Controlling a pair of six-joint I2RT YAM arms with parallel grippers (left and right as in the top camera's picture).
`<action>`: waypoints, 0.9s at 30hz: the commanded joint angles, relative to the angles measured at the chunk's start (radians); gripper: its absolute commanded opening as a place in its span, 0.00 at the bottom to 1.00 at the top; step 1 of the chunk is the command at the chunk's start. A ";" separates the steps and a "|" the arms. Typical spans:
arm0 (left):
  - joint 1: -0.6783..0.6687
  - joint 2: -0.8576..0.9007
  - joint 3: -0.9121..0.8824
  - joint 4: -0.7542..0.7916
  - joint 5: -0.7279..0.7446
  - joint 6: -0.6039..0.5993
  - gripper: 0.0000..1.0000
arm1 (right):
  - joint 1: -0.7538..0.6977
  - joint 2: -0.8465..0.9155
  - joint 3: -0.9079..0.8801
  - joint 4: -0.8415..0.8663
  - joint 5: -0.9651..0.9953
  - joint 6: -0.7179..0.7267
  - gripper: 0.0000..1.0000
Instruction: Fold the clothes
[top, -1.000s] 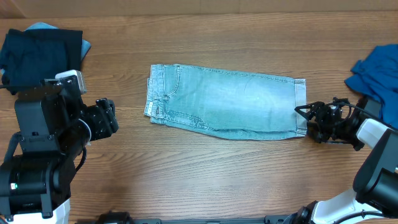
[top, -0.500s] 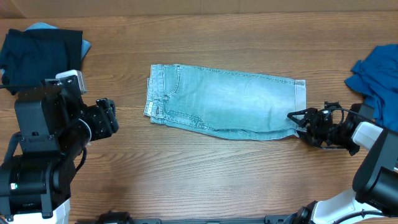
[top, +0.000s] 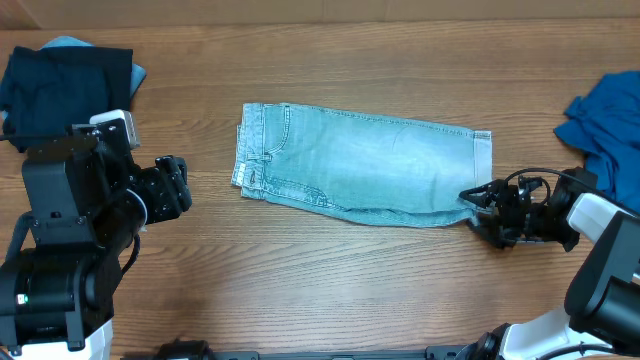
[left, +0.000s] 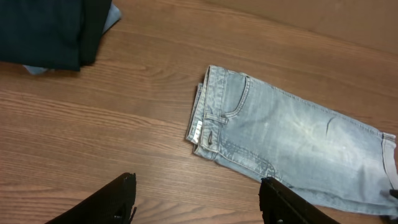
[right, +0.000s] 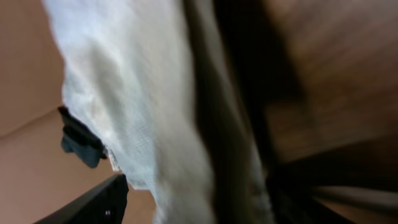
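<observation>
1. Shorts (top: 360, 165): pale denim, flat on the table (top: 320, 290) a little above mid-table. They lie lengthwise left to right, waistband to the left and leg hems to the right. They look doubled over into one long panel. A pocket and side seams show near the waistband.
2. Right gripper (top: 468, 208): low over the table at the shorts' lower right corner, pointing left. Its fingers (right: 93, 202) are spread, one on each side of the hem. The wrist view is blurred, with pale cloth filling the gap. Cannot tell if either finger presses the denim.
3. Left gripper (left: 198, 183): well left of the shorts, clear of the cloth, aimed toward the waistband. Fingers are wide apart with bare wood between them, and it holds nothing.
4. Navy garment (top: 65, 85): a folded dark block at the far left corner, apart from the shorts. A pale blue edge (top: 62, 42) peeks out along its top and right side.
5. Blue garment (top: 605, 115): a rumpled royal-blue heap at the right edge, partly out of frame, just behind the right arm.
6. Table: brown wood-grain top, grain running left to right, with a matte finish.
7. Beyond the far edge: a plain tan strip (top: 200, 10), no detail readable.
</observation>
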 joint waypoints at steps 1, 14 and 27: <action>-0.006 0.004 0.008 0.008 0.011 0.004 0.67 | 0.001 0.082 -0.077 -0.062 0.470 0.032 0.80; -0.006 0.004 0.008 0.009 0.012 0.004 0.67 | 0.001 0.082 -0.133 0.262 0.257 0.060 0.86; -0.006 0.004 0.008 0.005 0.039 0.004 0.67 | 0.001 0.082 -0.214 0.436 0.230 0.103 0.55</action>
